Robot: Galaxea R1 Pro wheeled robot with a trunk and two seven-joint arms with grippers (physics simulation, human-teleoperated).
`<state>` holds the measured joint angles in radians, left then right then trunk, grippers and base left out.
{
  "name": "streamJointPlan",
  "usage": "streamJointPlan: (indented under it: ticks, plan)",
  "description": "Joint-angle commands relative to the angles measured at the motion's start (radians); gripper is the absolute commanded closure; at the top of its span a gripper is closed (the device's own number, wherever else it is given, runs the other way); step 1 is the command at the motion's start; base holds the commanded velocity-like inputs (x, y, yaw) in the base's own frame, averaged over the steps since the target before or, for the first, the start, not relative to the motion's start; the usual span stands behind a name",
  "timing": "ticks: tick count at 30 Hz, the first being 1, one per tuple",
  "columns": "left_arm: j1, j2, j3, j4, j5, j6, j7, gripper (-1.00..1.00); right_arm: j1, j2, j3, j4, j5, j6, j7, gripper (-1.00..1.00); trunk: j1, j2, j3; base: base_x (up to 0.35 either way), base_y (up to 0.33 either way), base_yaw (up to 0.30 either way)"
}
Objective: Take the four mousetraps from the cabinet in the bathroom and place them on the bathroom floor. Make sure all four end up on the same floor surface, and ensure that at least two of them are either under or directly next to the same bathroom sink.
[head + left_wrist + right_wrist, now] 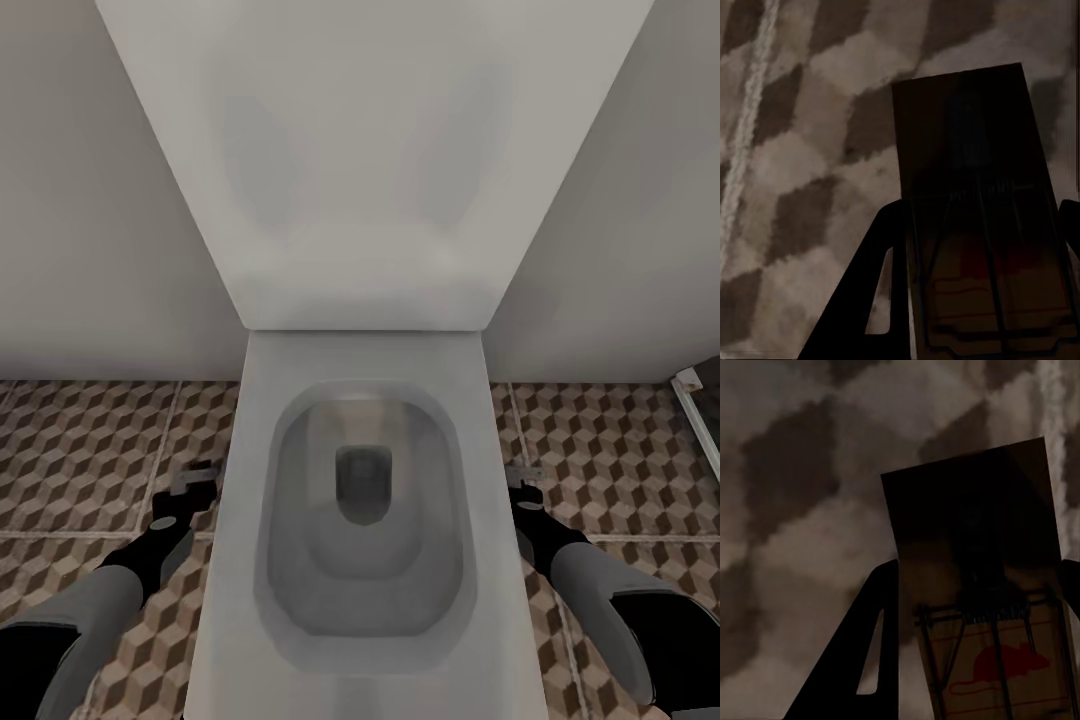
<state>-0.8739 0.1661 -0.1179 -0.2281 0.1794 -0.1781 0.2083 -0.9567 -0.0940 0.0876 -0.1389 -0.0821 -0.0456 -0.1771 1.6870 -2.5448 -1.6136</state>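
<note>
The left end effector (pixel 979 247) is clamped on a mousetrap (pixel 975 195), a dark-brown board seated between its two black fingers (pixel 862 285); the left wrist view shows the trap's wire frame and a reddish mark on its near half, with the far half plain and shadowed. The right end effector (pixel 979 615) is likewise clamped on a second mousetrap (pixel 975 585), and here the right wrist view makes out a red mouse printed on the pale label under the wire. Behind both traps, the wrist views show the bathroom floor (pixel 795 112) close up, its cube pattern blurred, with a pale grout line running along one side.

The head view shows the arms from above. The left end effector (pixel 190 490) and the right end effector (pixel 522 485) hang low over the patterned tiles (pixel 90 450), one on each side of a white toilet (pixel 365 520) with its lid (pixel 365 150) raised against the grey wall (pixel 80 200). The traps themselves are too small to make out there. A white frame edge (pixel 690 400) stands at the far right.
</note>
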Motion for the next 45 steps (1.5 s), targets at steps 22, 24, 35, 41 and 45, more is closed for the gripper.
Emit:
streamJointPlan:
  ticks: [22,24,35,41,45]
  plan:
    - [0.0,-0.003,-0.008,0.056,0.011,-0.014,-0.02,1.0,0.0,0.005,0.009,0.007,-0.012,-0.004,0.001,1.0,0.0,0.0,0.0,0.0,0.0,0.0]
    - [0.0,-0.004,-0.008,0.056,0.011,-0.014,-0.02,1.0,0.001,0.004,0.009,0.007,-0.012,-0.006,0.001,1.0,0.0,0.0,0.0,0.0,0.0,0.0]
    - [0.0,-0.006,-0.008,0.059,0.011,-0.014,-0.02,1.0,0.012,-0.019,0.008,0.068,-0.01,-0.045,0.001,1.0,0.0,0.0,0.0,0.0,0.0,0.0]
    - [0.0,-0.006,-0.008,0.063,0.011,-0.014,-0.02,1.0,0.013,-0.045,0.008,0.111,-0.012,-0.104,0.001,1.0,0.0,0.0,0.0,0.0,0.0,0.0]
    - [0.0,-0.007,-0.008,0.064,0.011,-0.014,-0.02,1.0,0.013,-0.048,0.007,0.118,-0.013,-0.114,0.001,1.0,0.0,0.0,0.0,0.0,0.0,0.0]
